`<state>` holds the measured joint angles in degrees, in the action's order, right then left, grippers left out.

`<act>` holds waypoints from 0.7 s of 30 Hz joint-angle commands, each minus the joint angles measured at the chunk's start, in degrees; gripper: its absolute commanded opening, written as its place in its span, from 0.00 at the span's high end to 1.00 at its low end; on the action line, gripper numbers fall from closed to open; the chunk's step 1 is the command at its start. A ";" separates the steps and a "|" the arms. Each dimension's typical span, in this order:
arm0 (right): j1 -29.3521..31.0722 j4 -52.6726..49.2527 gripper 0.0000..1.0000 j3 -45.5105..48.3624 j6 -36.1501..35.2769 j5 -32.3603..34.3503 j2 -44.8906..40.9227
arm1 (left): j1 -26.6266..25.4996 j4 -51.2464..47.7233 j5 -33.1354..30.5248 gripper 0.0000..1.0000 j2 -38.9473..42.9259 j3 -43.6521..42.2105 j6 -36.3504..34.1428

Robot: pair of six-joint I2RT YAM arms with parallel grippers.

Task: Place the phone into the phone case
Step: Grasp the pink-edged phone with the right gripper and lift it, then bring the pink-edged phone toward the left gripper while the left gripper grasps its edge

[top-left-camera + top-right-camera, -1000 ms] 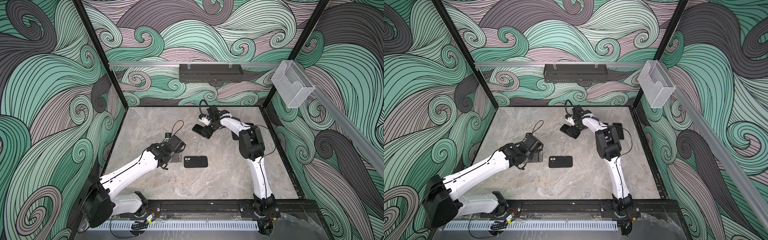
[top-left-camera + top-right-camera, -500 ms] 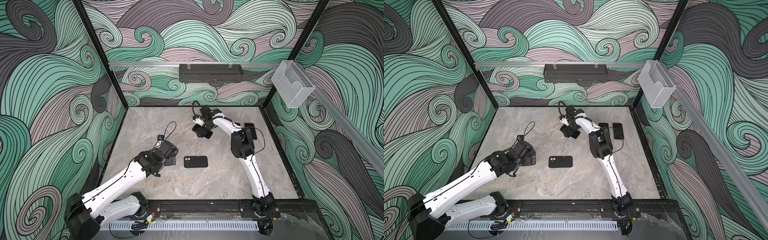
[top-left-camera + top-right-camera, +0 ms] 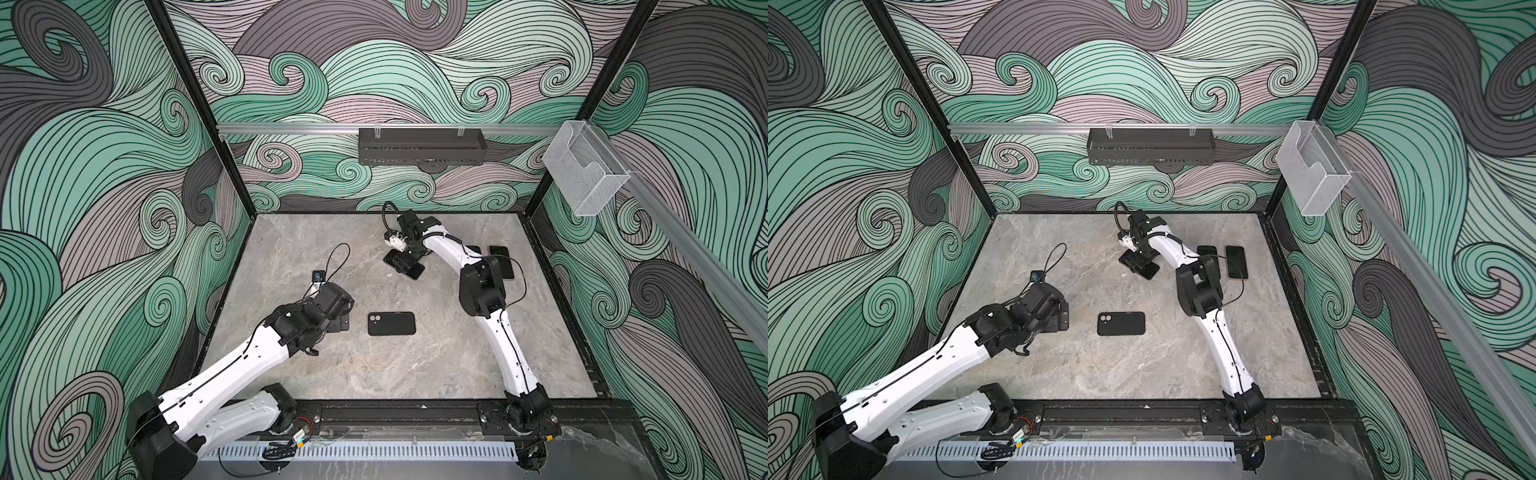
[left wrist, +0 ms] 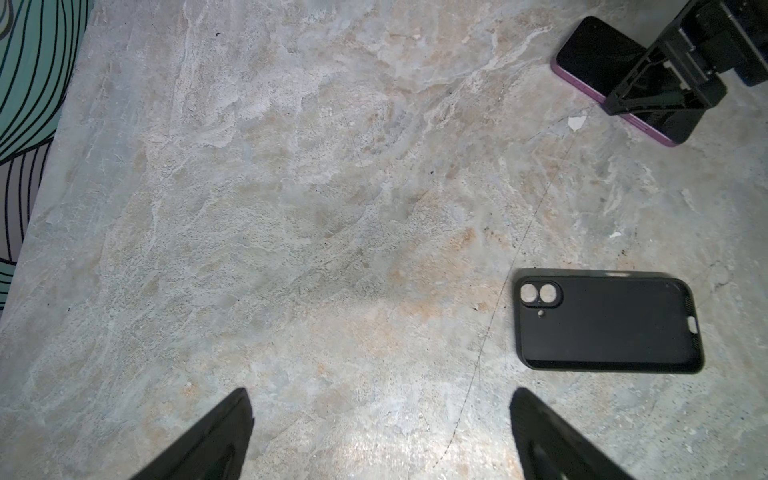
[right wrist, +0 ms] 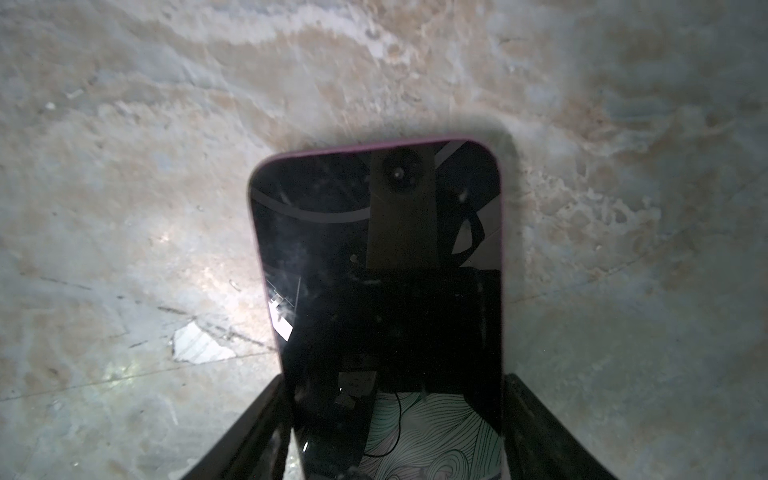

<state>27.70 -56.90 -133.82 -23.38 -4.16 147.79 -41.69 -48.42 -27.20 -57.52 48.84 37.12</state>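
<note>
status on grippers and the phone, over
Left gripper open, empty, beside phone case. Right gripper straddling phone, phone lying flat, grip unconfirmed. Two other phones far right, clear of path.

Both top views look steeply down from high over the front edge of the table toward the back wall, far enough to take in the whole workspace. The left wrist camera looks down past the left gripper at tabletop, the phone case ahead and aside of it, the phone farther ahead. The right wrist camera, close behind the right gripper, fills its view with that same phone.
</note>
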 commanded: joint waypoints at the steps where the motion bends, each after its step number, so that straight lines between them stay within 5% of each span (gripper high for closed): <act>1: 0.07 -3.72 0.41 0.71 -0.21 1.52 1.49 | 0.54 0.32 1.60 0.01 0.63 -0.67 -1.99; 12: 0.07 -2.85 0.74 6.06 1.61 -5.47 -6.29 | 5.58 13.20 19.77 0.02 2.90 -4.44 -3.99; 21: 0.70 1.75 0.83 14.83 3.46 -10.56 -16.03 | 15.98 21.32 34.84 0.02 2.42 -5.53 -4.72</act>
<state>27.94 -56.53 -120.31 -20.45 -10.98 137.40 -27.86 -31.64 0.51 -54.92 42.76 33.71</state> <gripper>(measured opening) 0.723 0.986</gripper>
